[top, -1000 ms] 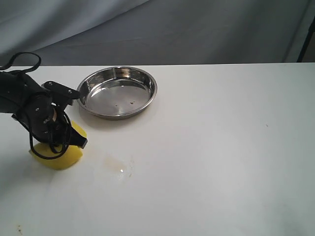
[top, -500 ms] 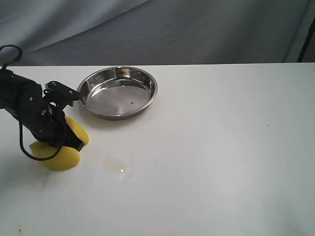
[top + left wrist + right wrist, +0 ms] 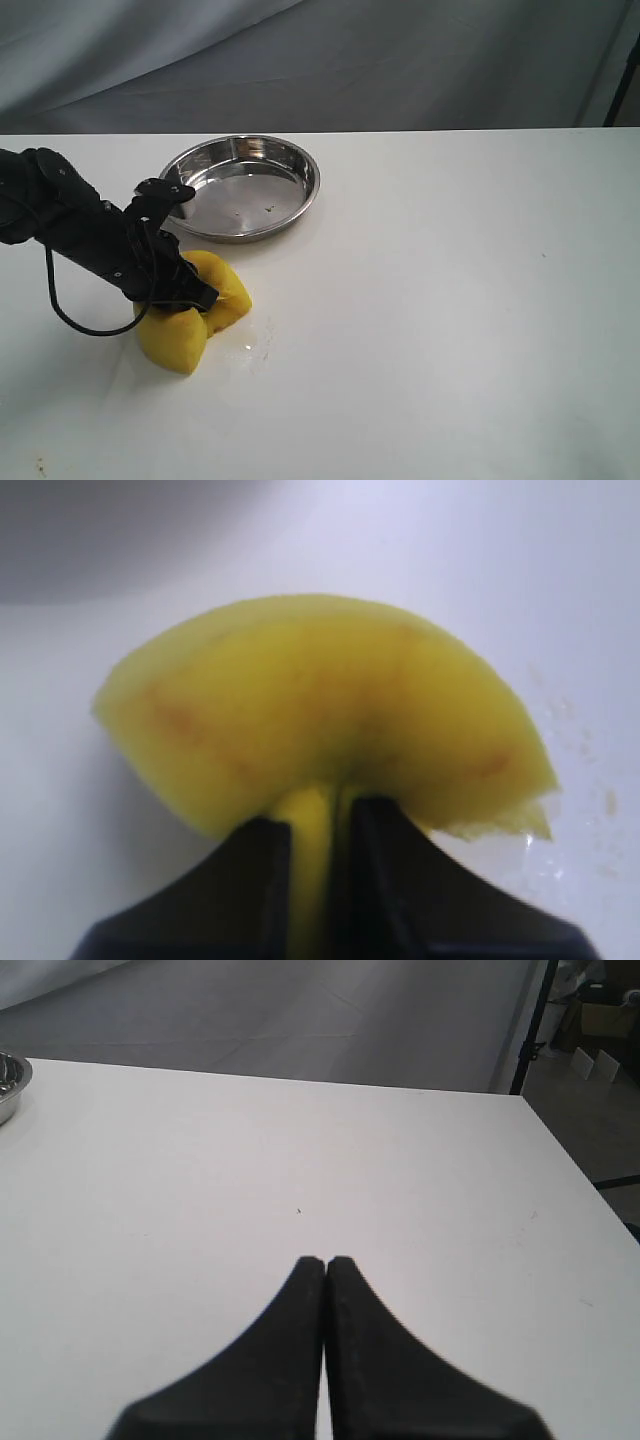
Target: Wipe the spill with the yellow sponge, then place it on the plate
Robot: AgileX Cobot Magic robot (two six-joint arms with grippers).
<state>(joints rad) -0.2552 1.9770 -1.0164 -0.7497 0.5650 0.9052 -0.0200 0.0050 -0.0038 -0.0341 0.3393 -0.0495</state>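
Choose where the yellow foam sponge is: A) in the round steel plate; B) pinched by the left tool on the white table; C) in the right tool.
B: the left tool squeezes the yellow foam sponge on the white table, outside the round steel plate.

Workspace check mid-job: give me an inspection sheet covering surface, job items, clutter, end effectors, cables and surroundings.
Surface: white table, a few tiny dark specks.
Job's things: yellow sponge pinched into a fold and pressed on the table; spill shows as a faint wet patch with droplets beside it; plate holds only small specks.
Clutter: nothing seen.
End effectors: left end effector shut on the yellow sponge; right end effector shut, empty, over bare table.
Cables: black cable loop hangs from the left arm, close to the table.
Surroundings: grey backdrop; dark pole at the far right.
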